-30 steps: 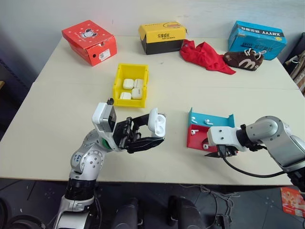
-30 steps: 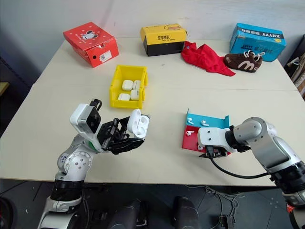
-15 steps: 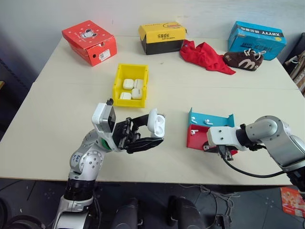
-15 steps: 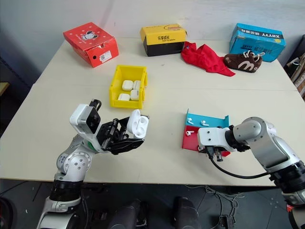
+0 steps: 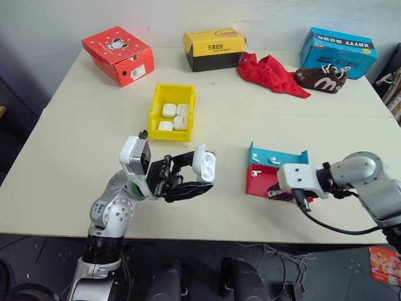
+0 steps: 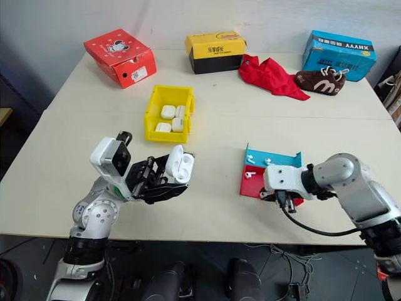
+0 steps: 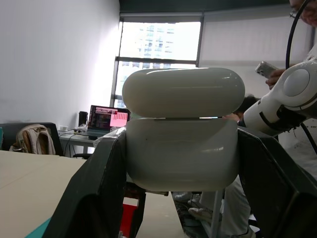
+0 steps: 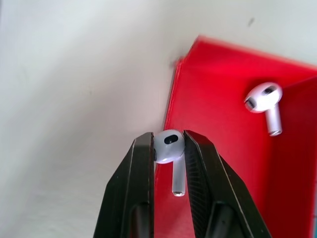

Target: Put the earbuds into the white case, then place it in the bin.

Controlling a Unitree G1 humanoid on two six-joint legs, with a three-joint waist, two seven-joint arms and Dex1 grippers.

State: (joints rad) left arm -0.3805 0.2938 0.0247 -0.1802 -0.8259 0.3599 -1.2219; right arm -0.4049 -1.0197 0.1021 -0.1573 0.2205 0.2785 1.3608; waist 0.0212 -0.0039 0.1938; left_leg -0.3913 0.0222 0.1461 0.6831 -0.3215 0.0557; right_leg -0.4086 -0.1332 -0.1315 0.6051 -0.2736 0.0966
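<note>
The left claw (image 5: 195,182) grips the small shiny white case (image 5: 205,164), lid open, above the tabletop's (image 5: 88,132) near edge. The right claw (image 8: 168,163) pinches one tiny white earbud (image 8: 169,148) over the red tray (image 8: 223,163). It could slip and fall

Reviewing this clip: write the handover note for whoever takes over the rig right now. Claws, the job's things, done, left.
Left claw: shut on the open white case, held above the table, lid up.
Right claw: shut on one earbud, held over the red tray's edge.
A second earbud lies in the red tray; two more earbuds lie in the blue tray.
The yellow bin already holds four white cases.
Done: case opened and held, one earbud picked.
Left: seat the earbuds, close the lid, drop the case in the bin.
</note>
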